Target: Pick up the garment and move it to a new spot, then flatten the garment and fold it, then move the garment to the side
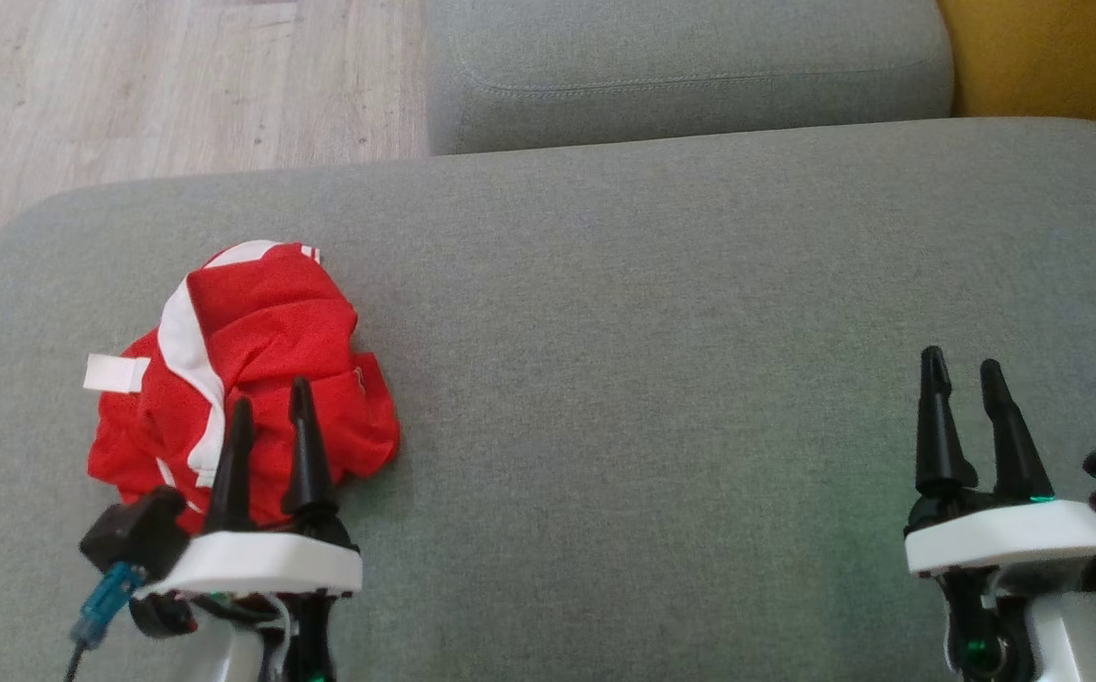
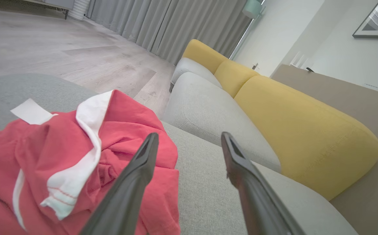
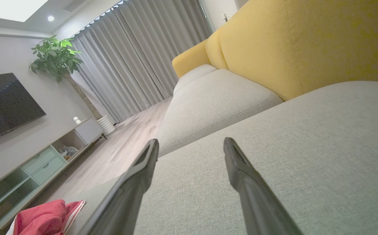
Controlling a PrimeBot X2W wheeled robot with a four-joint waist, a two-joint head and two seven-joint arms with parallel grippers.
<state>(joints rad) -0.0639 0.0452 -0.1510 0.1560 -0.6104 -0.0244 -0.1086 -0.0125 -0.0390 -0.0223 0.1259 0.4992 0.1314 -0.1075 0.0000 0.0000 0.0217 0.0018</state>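
The garment [image 1: 254, 379] is a red top with white stripes, crumpled in a heap on the left part of the grey sofa seat [image 1: 661, 379]. My left gripper [image 1: 271, 400] hangs open just over the heap's near edge, nothing between its fingers. From the left wrist, the garment [image 2: 61, 156] lies under and left of the fingertips, and my left gripper [image 2: 189, 137] stands open. My right gripper [image 1: 961, 364] is open over bare cushion at the far right, well apart from the cloth. The right wrist view shows my right gripper [image 3: 190, 143] open and the garment [image 3: 45, 220] in the lower left corner.
A second grey cushion [image 1: 690, 66] adjoins the seat at the back, with a yellow backrest [image 1: 1050, 57] to the right. Wooden floor [image 1: 169, 85] lies beyond the seat's left and back edge. A TV cabinet [image 3: 45, 156] and plant [image 3: 56, 55] stand across the room.
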